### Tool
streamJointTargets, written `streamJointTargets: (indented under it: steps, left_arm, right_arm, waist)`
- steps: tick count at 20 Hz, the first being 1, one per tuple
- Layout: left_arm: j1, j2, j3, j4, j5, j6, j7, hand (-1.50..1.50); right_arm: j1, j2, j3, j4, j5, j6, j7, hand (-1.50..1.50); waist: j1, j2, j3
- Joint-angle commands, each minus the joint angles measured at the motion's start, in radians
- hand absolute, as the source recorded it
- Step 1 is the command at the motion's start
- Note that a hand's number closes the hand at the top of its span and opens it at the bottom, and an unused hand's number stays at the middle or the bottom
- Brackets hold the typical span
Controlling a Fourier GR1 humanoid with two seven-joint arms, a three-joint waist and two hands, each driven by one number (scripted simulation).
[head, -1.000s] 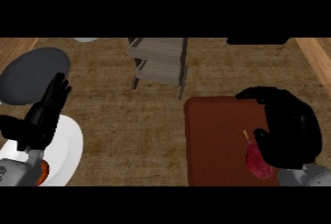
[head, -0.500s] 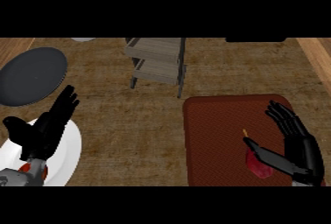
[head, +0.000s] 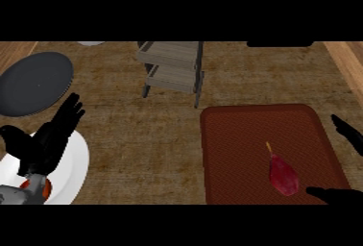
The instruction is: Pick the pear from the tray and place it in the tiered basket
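A dark red pear with a thin yellow stem lies on the brown-red tray, toward its lower right. The grey tiered basket stands at the top middle of the counter. My right hand shows only at the right edge: straight fingers beside the tray and the thumb to the right of the pear's lower end, apart from it, so it is open. Open too, my left hand rests at the lower left with fingers up, over a white plate.
A dark grey plate lies at the upper left. A white plate sits under my left hand. Wooden edges run along both sides of the brown counter top. A black object sits at the top right.
My right hand has pulled back to the right, off the tray, uncovering the pear. The whole scene has shifted slightly in view. The pear stays on the tray.
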Motion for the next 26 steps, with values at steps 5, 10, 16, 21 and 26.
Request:
streamJointTargets:
  steps: [5,10,16,21,26]
  left_arm:
    - [-0.011,0.008,0.032,0.029,0.005,-0.041,-0.006,0.0]
    - [-0.068,-0.05,0.034,0.052,-0.039,-0.037,0.028,0.0]
    - [0.058,-0.04,0.102,-0.027,-0.052,-0.099,0.006,0.0]
    - [0.057,-0.068,0.091,-0.005,-0.083,-0.123,0.012,0.0]
    - [-0.002,-0.111,0.122,-0.03,-0.138,-0.094,0.086,0.0]
  right_arm:
    - [0.028,-0.26,0.09,-0.215,0.016,0.287,0.308,-1.5]
    - [-0.103,-0.13,0.171,-0.31,0.067,0.273,0.587,-1.5]
    - [-0.084,-0.012,0.172,-0.254,0.18,0.285,0.618,-1.5]
    - [-0.092,0.074,0.241,-0.055,0.31,0.258,0.542,-1.5]
    - [-0.214,0.185,0.229,0.07,0.384,0.283,0.539,-1.5]
  waist:
    - [0.005,0.001,0.002]
    - [0.015,0.004,0.004]
    - [0.014,0.002,0.005]
    - [0.014,0.002,0.006]
    - [0.014,0.003,0.005]
